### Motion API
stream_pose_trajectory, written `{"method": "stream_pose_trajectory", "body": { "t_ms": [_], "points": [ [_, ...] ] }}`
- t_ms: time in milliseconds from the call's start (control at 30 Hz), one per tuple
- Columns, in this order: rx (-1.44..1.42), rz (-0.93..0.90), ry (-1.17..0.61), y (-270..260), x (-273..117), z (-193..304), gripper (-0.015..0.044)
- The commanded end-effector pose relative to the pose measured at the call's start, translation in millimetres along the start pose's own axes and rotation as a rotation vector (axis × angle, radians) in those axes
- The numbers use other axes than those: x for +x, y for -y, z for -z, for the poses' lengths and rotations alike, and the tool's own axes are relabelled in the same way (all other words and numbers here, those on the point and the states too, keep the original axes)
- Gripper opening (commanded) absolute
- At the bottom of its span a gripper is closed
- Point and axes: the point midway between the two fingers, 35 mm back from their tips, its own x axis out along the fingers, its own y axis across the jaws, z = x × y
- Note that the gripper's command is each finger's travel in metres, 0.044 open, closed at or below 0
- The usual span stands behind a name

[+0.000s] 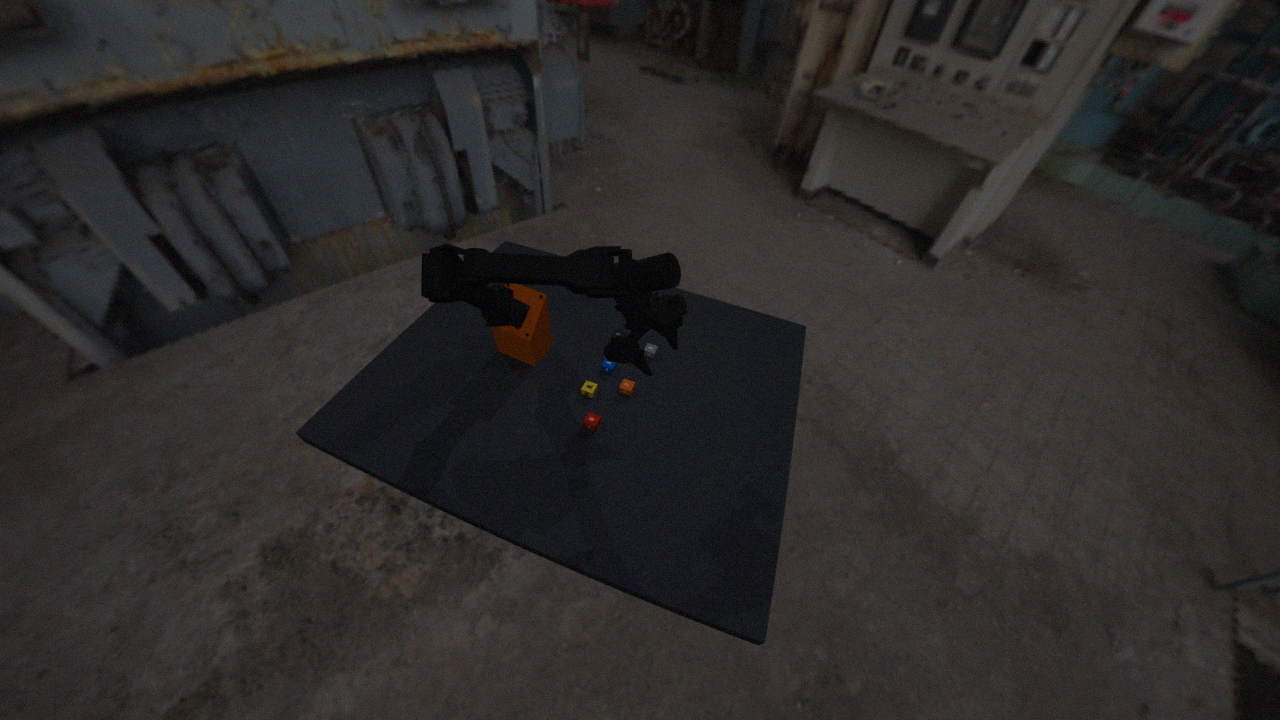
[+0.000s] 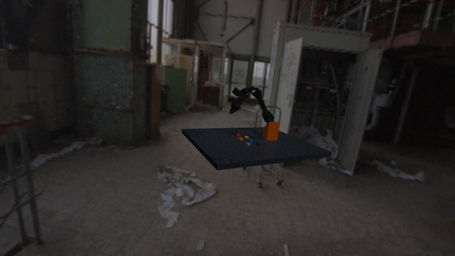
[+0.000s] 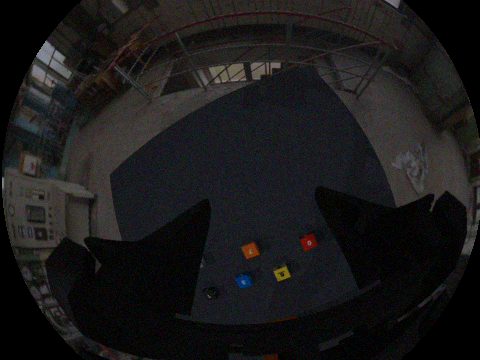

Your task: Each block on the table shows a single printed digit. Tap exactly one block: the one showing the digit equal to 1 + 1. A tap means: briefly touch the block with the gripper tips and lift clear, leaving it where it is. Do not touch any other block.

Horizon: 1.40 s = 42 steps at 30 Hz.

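My gripper (image 1: 664,360) (image 2: 230,112) (image 3: 263,198) is open and empty, high above the blocks. A red block (image 1: 591,420) (image 2: 237,134) (image 3: 308,242) seems to show 0. An orange block (image 1: 626,386) (image 2: 240,138) (image 3: 250,250), a yellow block (image 1: 588,388) (image 2: 246,137) (image 3: 282,272) and a blue block (image 1: 608,366) (image 2: 250,140) (image 3: 243,280) have digits too blurred to read surely. A black block (image 2: 258,143) (image 3: 211,293) is mostly hidden in the top view. A white block (image 1: 650,349) (image 2: 248,143) is mostly behind a finger in the wrist view; its digit is unreadable.
The dark table (image 1: 698,537) (image 2: 222,160) (image 3: 250,145) carries the arm's orange base (image 1: 523,335) (image 2: 271,132), near the blue and black blocks. The blocks stand close together, with small gaps; the red one is farthest from the white and black ones.
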Motion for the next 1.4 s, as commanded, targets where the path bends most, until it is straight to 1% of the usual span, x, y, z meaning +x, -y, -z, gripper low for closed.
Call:
{"method": "stream_pose_trajectory", "body": {
  "t_ms": [0,167,233,1067,1133,1233,1300,1367],
  "points": [
    [-0.174,0.034,-0.247,50,24,53,0.0400],
    [-0.322,0.023,-0.526,100,29,112,0.0400],
    [-0.344,0.015,-0.575,108,27,122,0.0400],
    [-0.346,0.014,-0.579,106,26,125,0.0400],
    [-0.345,0.006,-0.580,86,19,139,0.0400],
    [-0.346,0.003,-0.582,51,-1,177,0.0400],
    [-0.348,0.009,-0.583,40,-9,195,0.0400],
    [-0.348,0.010,-0.583,38,-10,197,0.0400]
  ]
}}
